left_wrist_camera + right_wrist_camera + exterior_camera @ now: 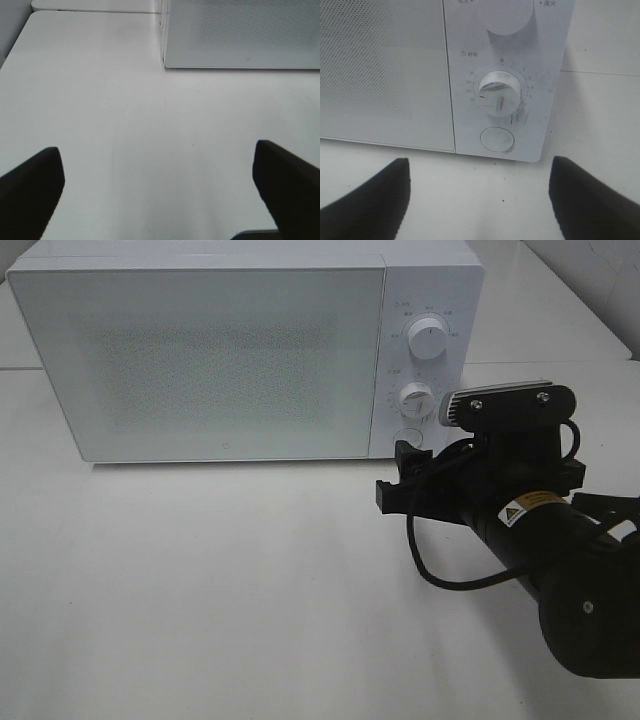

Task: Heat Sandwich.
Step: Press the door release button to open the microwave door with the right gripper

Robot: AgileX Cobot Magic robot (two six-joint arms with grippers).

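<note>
The right pincer (396, 476) hangs spread, facing the microwave's (230, 360) lower dial (499, 93). The left pincer (160, 195), also spread, sits farther left. No sandwich shows.

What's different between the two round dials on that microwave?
The upper dial looks clean; the lower dial carries dark scuffs. The lower dial has a round button just beneath it; the upper dial sits above both. The open right gripper hovers nearer the lower dial than the upper dial. Both are white, round, and right of the closed door.
</note>
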